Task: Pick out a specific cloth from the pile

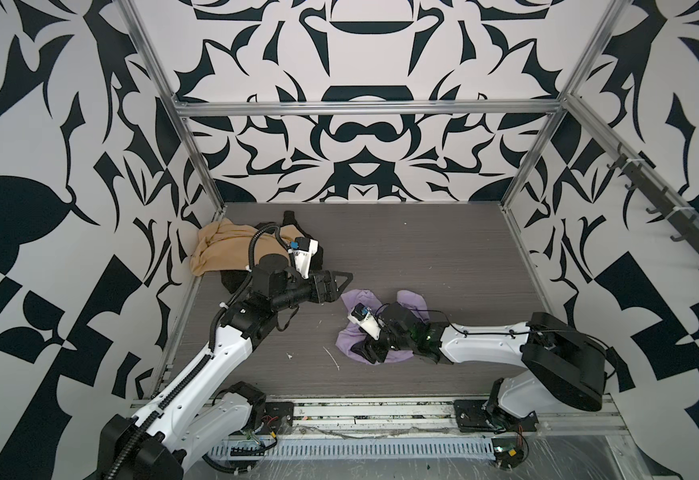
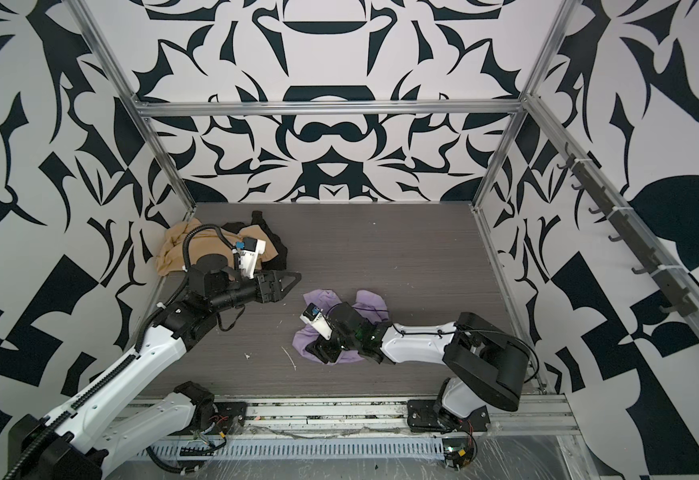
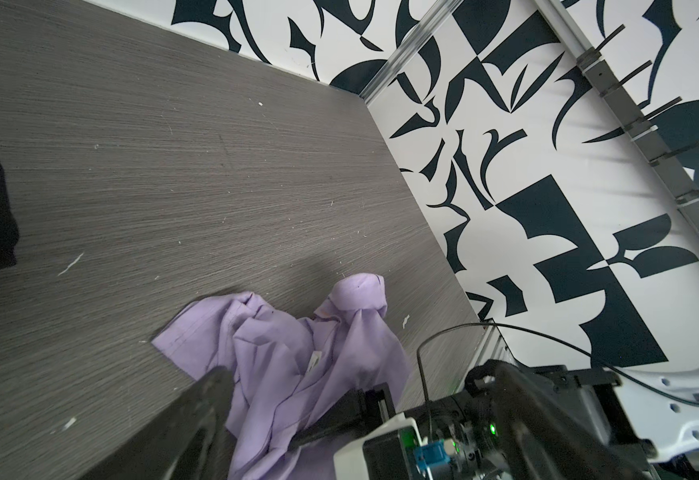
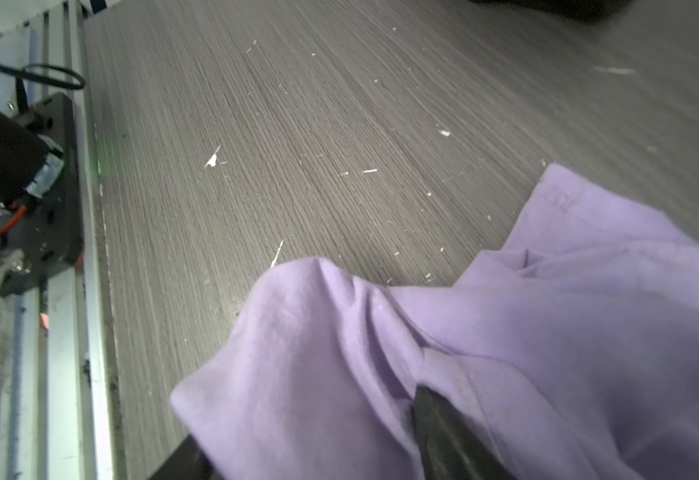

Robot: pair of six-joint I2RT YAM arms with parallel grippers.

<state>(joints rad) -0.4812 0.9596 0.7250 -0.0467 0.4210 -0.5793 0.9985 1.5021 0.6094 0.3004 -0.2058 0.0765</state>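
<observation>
Lavender-purple soft fabric cloth point(image 1: 348, 340) lies apart from the tan-and-black garment pile point(image 1: 223, 246). Right end effector point(image 1: 366, 351) rests on it, released; left end effector point(image 1: 343, 277) gapes.

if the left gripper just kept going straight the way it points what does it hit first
Can't say for sure: in the left wrist view the lavender cloth lies just beyond the open left gripper. It is raised above the table, but its exact height is unclear, so it could meet the cloth or pass over it onto bare table or beyond.
</observation>
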